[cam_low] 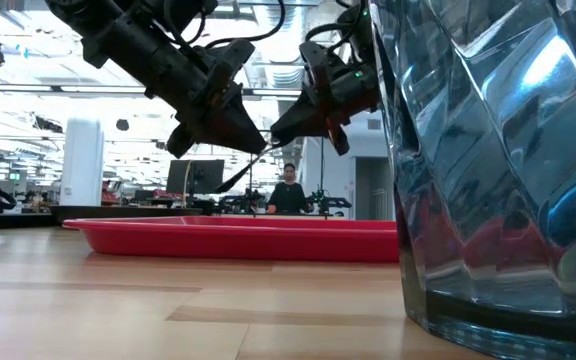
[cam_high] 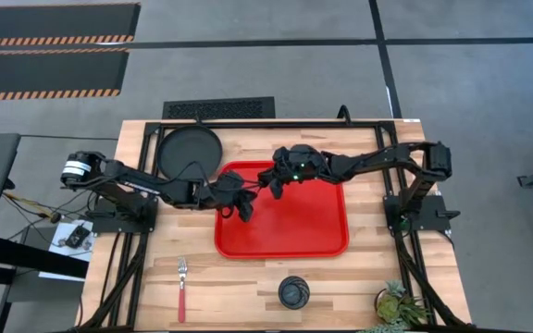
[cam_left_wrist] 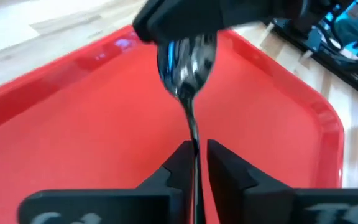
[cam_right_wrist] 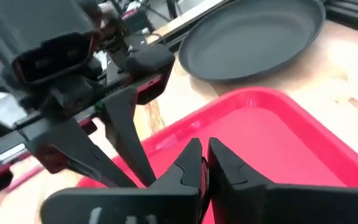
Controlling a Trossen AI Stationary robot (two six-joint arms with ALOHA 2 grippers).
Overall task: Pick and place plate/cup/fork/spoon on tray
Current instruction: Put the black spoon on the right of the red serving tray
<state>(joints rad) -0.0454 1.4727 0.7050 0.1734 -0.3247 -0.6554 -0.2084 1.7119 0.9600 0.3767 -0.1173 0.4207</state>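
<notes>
The left gripper (cam_high: 245,209) hangs over the tray's (cam_high: 322,236) left part, jaws pinched on the spoon (cam_left_wrist: 188,68) handle. The right gripper (cam_high: 271,180) meets it, jaws narrow around the glossy bowl. A clean handover likely needs one firm grip before the other releases. The matte round plate (cam_high: 188,153) sits on the wooden surface (cam_high: 239,287); the fork (cam_high: 182,288) and cup (cam_high: 293,292) lie nearer the front.
</notes>
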